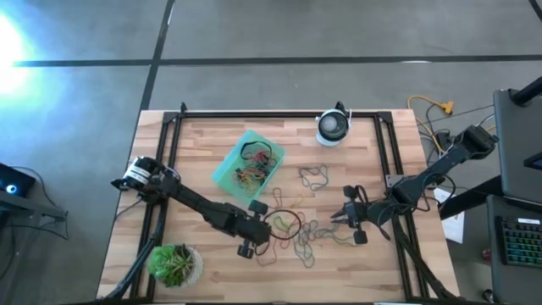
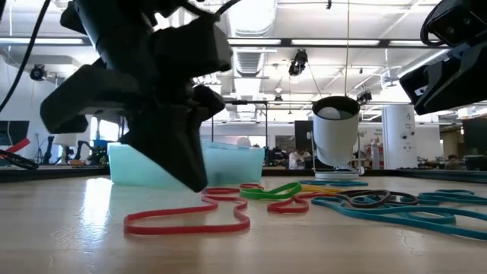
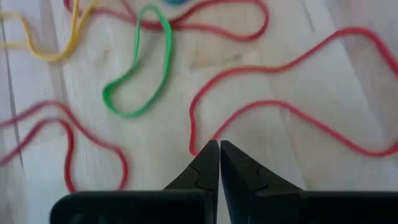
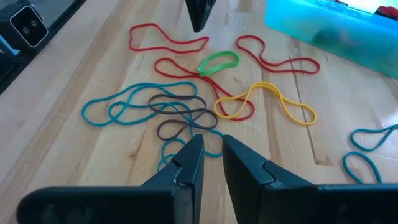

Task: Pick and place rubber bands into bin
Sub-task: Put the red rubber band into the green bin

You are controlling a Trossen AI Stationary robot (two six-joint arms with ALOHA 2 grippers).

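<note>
Several rubber bands are already sitting in the teal bin (image 1: 246, 163), but plenty are loose on the wooden table (image 1: 195, 140), so I'd call this maybe partway done at best. Left on the wood: a long red band (image 3: 292, 99), a green band (image 4: 218, 61), a yellow band (image 4: 267, 99), a tangle of teal and grey bands (image 4: 161, 109), and more further out.

Left gripper (image 3: 219, 149) has its fingers pressed fully together, tips down right at the edge of the red loop; can't tell whether it has actually pinched it. Right gripper (image 4: 211, 146) hovers over the teal/grey tangle, fingers only slightly apart, nothing in them.
</note>
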